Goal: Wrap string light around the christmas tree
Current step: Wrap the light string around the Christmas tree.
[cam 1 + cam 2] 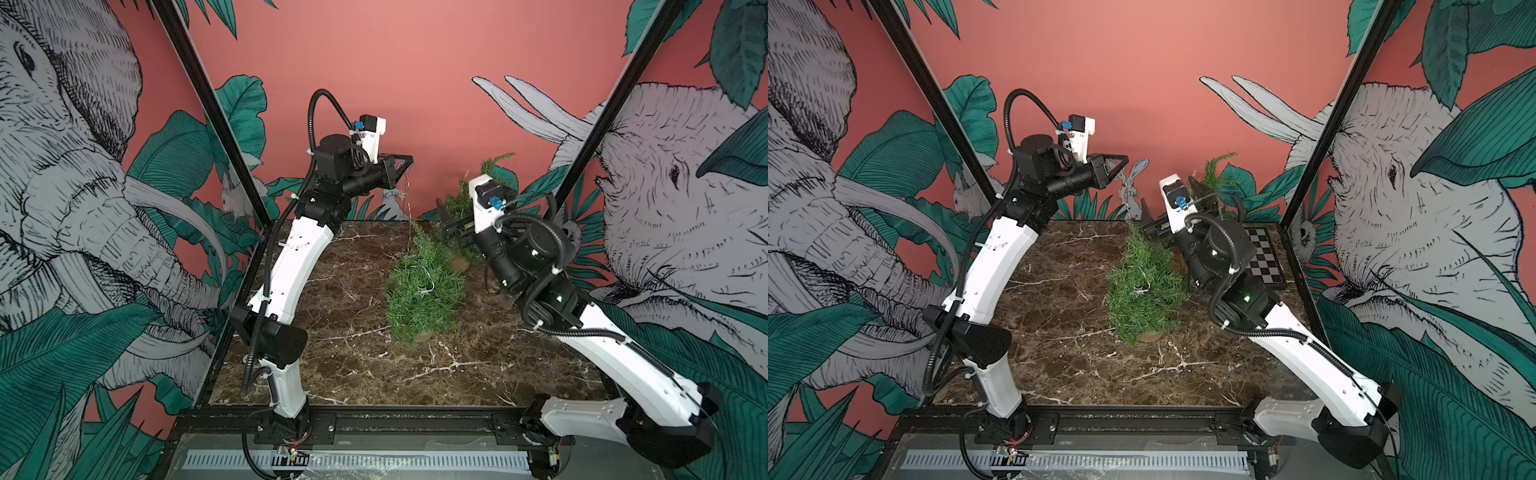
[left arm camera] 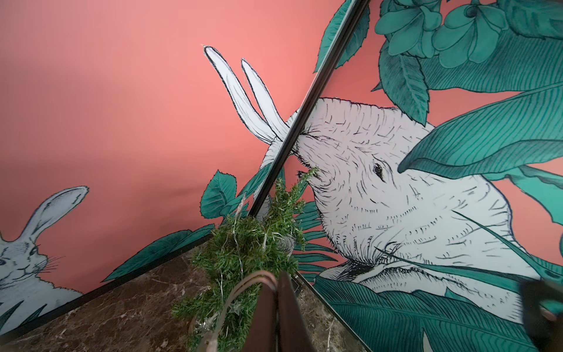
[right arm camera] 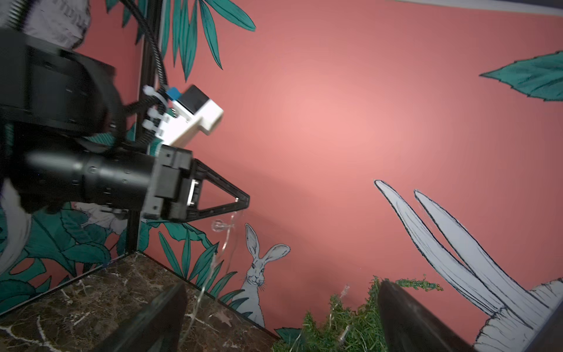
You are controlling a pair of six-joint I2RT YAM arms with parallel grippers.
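The left gripper (image 1: 410, 159) pinches the string light (image 3: 225, 238) high above the tree (image 1: 424, 286) in the middle. The string hangs down to the treetop. The right gripper (image 3: 281, 285) is wide open just right of it. Next, it likely must catch the string.

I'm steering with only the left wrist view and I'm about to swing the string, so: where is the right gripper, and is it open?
Observer: The right gripper is open and empty, near the top of the middle tree.
Operator: Does my string reach that tree?
Observer: It seems to: the string light hangs from the shut left gripper down toward its top.
Operator: Is the green clump I see one tree?
Observer: Two. A second tree stands at the far right corner, beyond the right gripper.
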